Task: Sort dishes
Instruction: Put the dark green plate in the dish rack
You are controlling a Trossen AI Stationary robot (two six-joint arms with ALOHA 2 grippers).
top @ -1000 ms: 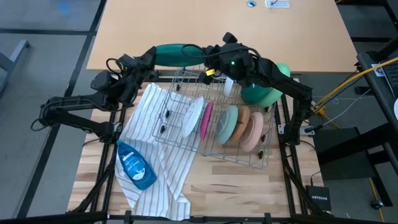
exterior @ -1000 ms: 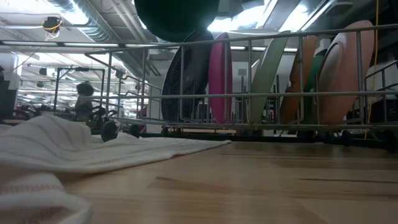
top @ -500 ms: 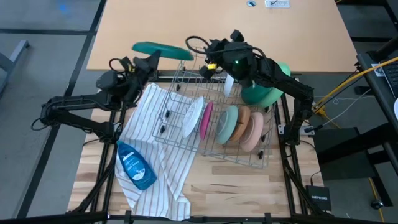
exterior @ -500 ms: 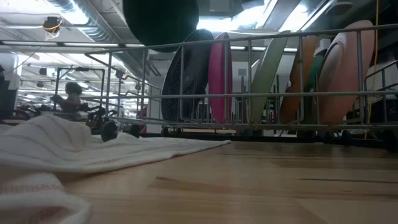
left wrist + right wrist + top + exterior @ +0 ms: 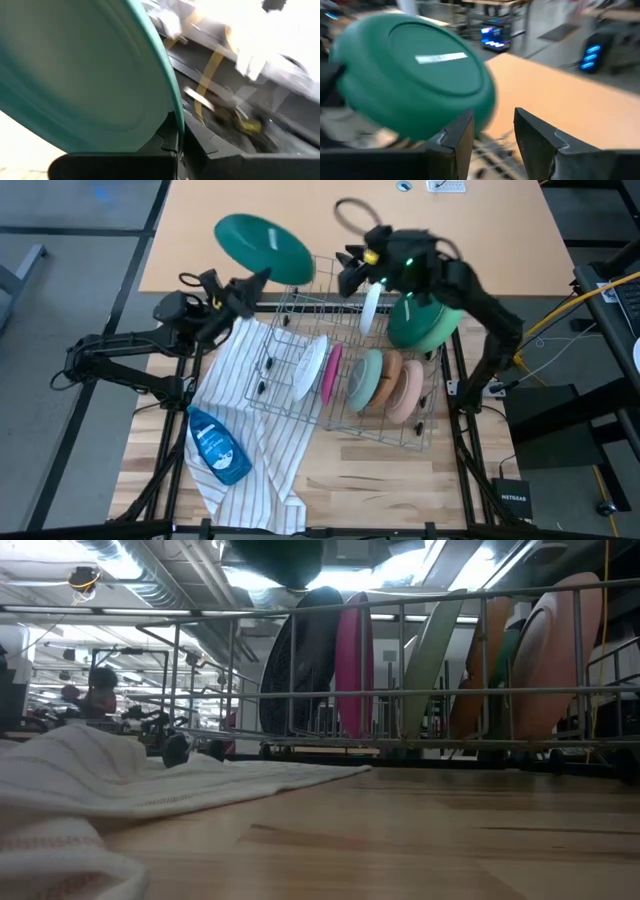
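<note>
A dark green plate (image 5: pixel 262 246) hangs in the air beyond the far left corner of the grey wire rack (image 5: pixel 290 310), with my left gripper (image 5: pixel 258 279) shut on it. Its dark lower edge (image 5: pixel 275 555) shows at the top of the low view. My right gripper (image 5: pixel 348 270) stands open to the right of the plate, apart from it; its wrist view shows the plate (image 5: pixel 415 75) ahead of the open fingers (image 5: pixel 457 132). White (image 5: pixel 310 365), magenta (image 5: pixel 330 375), sage (image 5: pixel 368 378), tan (image 5: pixel 390 380) and peach (image 5: pixel 410 392) dishes stand on edge in the rack. My left gripper pinches the plate's rim (image 5: pixel 176 127) between its two fingers, at the edge nearest the rack. The fingers slant upward from the table's left side. The plate is lifted clear, tilted, and stands up and away from the fingers.
A dark green bowl, a light green one and a white plate on edge (image 5: pixel 370 308) sit at the rack's far right. A striped towel (image 5: pixel 250 450) lies under the rack's left part, with a blue soap bottle (image 5: pixel 218 445) on it. People show in the room behind (image 5: pixel 100 690).
My right gripper has let go of the dark green plate and drawn back up and toward the table's right. My left gripper has rolled with the plate, which now hangs from it alone. The plate has turned from nearly edge-on to broad face up and swung toward the far left.
</note>
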